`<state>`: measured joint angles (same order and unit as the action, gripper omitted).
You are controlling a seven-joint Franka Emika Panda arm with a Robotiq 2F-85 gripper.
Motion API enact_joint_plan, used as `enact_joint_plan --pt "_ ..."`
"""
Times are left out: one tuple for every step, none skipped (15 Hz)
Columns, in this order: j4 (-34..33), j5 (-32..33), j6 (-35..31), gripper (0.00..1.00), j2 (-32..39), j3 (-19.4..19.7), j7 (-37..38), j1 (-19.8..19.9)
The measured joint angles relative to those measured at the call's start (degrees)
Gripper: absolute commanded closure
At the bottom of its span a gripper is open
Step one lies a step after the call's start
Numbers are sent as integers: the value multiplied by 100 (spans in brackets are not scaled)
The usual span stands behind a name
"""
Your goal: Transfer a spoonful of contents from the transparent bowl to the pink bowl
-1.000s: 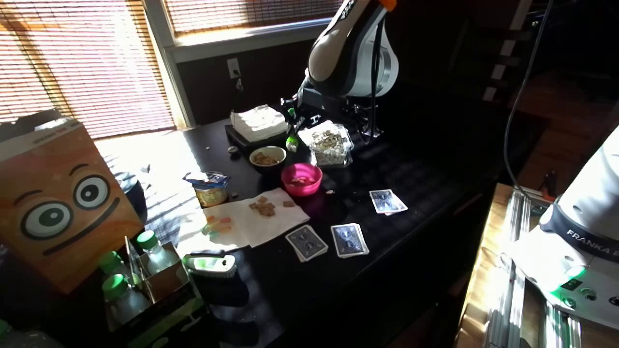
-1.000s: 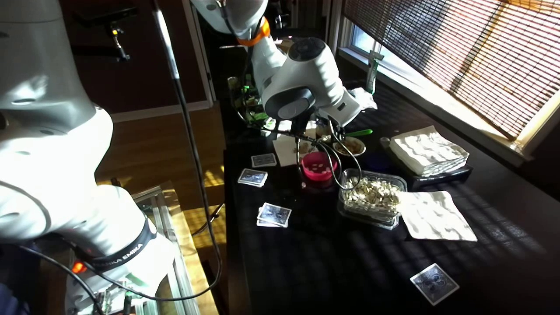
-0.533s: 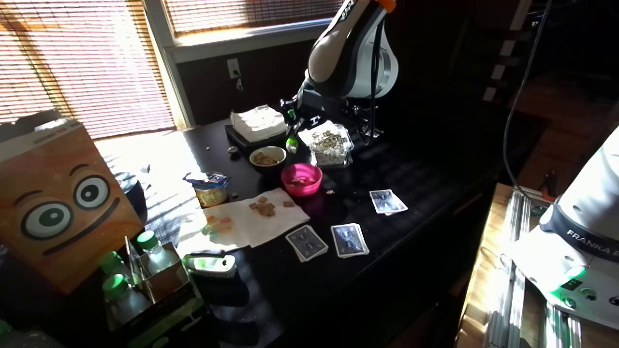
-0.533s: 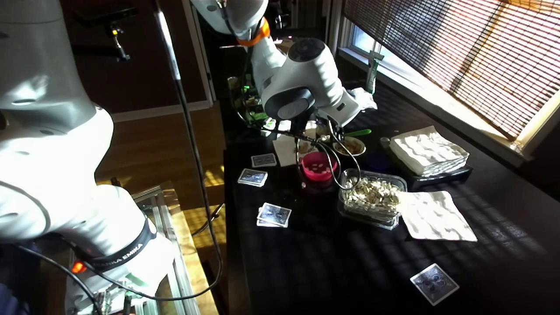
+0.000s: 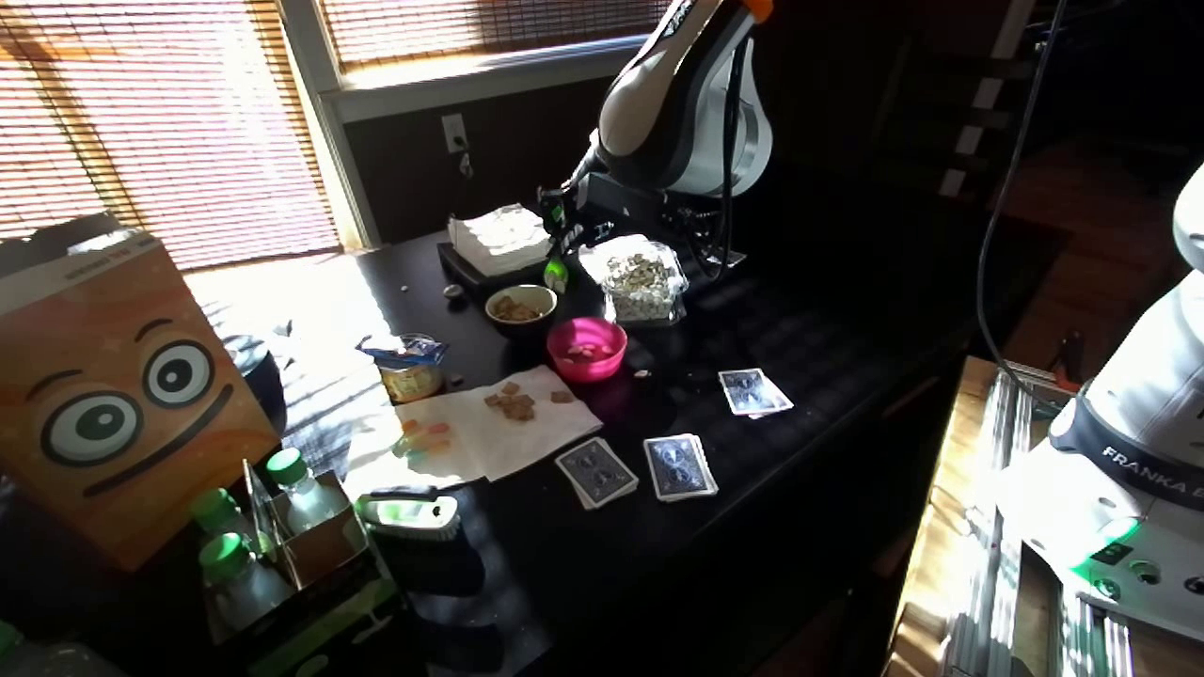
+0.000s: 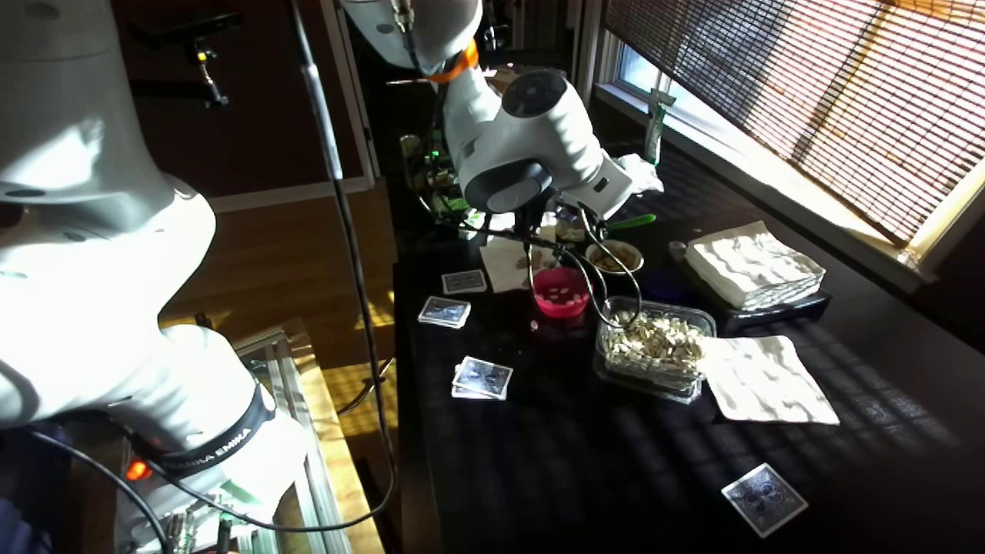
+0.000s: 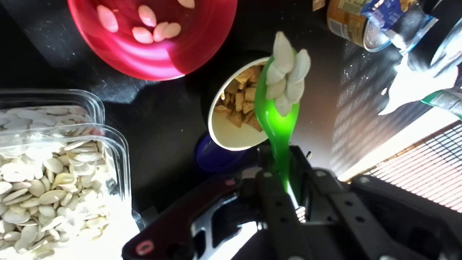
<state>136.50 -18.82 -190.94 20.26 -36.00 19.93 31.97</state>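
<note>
Seen in the wrist view: a green spoon point(image 7: 278, 125) held by the handle in the claw point(image 7: 282, 151), narrowed tight around it, with several pale seeds point(image 7: 295, 74) heaped on the scoop. Overlapping there, at the scoop, the rim of the cracker bowl point(image 7: 234, 142) and clear of the pink bowl point(image 7: 139, 61); impossible to judge for height. Shifted slightly since half a second earlier: toward the stacked napkins point(image 5: 499, 240) in an exterior view, and a little higher in the frame in both exterior views. Shifted likewise in both exterior views: the white arm point(image 6: 531, 138). Unchanged over the same interval: the pink bowl, with a few seeds on its floor; the clear tub point(image 6: 646, 378), heaped with more seeds and set just beside the pink bowl; the cracker bowl, also near; the playing cards point(image 6: 482, 378), laid face down on the dark table point(image 6: 500, 469) in several places. Likewise unmoved: an orange box point(image 5: 141, 400) with a printed face, near green-capped bottles point(image 5: 288, 465).
</note>
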Motion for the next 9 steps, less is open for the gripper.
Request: enact_joint_plan --pt "0 76 -162 96 83 -138 -63 147" --pt "0 180 -310 96 169 -267 -113 290" --pt "2 326 -450 96 265 -393 -163 438" --pt "7 510 -568 96 361 -520 -206 592" --pt "14 709 -671 96 462 -647 -240 755" --pt "23 901 -737 96 555 -754 -268 909" --pt "40 1089 -787 96 639 -848 -299 1062" --pt "66 1254 -843 96 708 -919 -338 1199" --pt "98 1404 -900 96 768 -982 -374 1331"
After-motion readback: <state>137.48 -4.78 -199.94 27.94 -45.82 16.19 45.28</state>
